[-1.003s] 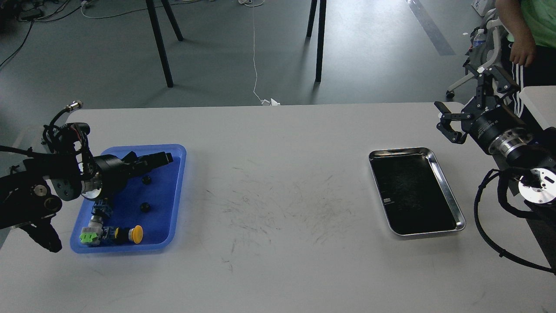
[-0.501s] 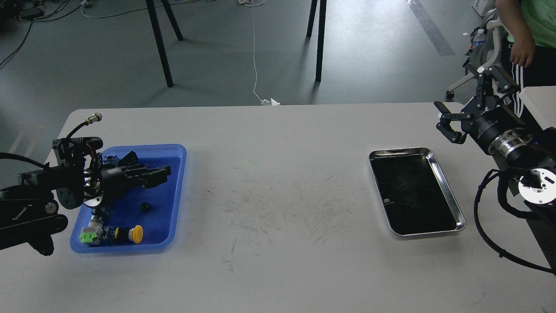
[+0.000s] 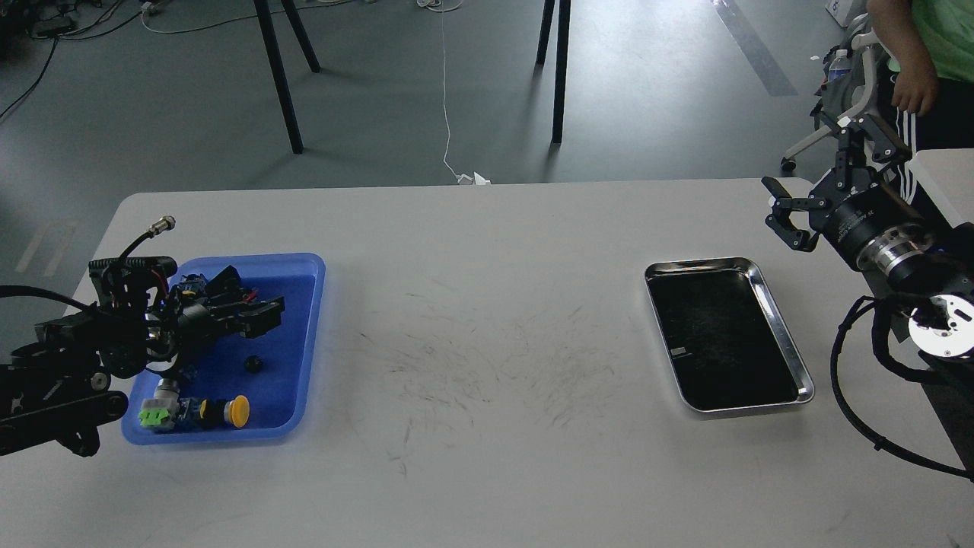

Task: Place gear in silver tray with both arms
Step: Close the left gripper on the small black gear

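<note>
Since a moment ago my left arm has drawn back toward me and lowered over the blue tray (image 3: 308,335), and one of the two small black gears that lay on its floor has dropped out of sight; my right arm has not shifted.

Nearest to me, along the tray's front edge, lie a green-and-grey part (image 3: 156,415) and a yellow-capped push button (image 3: 232,411) side by side. Just behind them one small black gear (image 3: 253,364) sits alone on the blue floor. Over the tray's left half hangs my left gripper (image 3: 262,316), pointing right, its dark fingers against the dark parts behind; I cannot tell whether they are clenched on anything or open.

Across the scuffed white table (image 3: 487,304), well apart from all this, the silver tray (image 3: 787,346) lies flat on the right side, its dark bottom holding only a small pale fleck.

Farther off, beyond the tray's far right corner, my right gripper (image 3: 806,186) hovers above the table's edge with its claw fingers spread wide and nothing between them.

Past the table, on the grey floor, stand black legs (image 3: 281,84), and a person (image 3: 924,68) in a green shirt stands at the far right.
</note>
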Tool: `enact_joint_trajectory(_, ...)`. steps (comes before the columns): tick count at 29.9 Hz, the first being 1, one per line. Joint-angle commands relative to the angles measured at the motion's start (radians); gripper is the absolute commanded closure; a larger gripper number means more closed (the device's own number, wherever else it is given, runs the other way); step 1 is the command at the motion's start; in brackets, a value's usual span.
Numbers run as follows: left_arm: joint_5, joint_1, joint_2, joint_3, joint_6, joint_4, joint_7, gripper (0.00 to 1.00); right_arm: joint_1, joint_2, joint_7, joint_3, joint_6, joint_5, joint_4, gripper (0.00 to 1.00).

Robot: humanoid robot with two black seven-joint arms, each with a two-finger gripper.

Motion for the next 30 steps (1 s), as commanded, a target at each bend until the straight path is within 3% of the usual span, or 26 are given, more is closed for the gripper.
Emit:
enact_joint_trajectory(1, 0.000, 0.014, -0.026, 0.000, 0.013, 0.025, -0.001, 0.15, -0.001, -0.001, 0.000, 0.000, 0.000, 0.000, 0.002, 0.01)
enact_joint_trajectory(30, 0.002, 0.048, -0.071, -0.001, 0.044, 0.080, -0.001, 0.16, 0.000, -0.001, 0.000, -0.005, 0.000, 0.000, 0.002, 0.01)
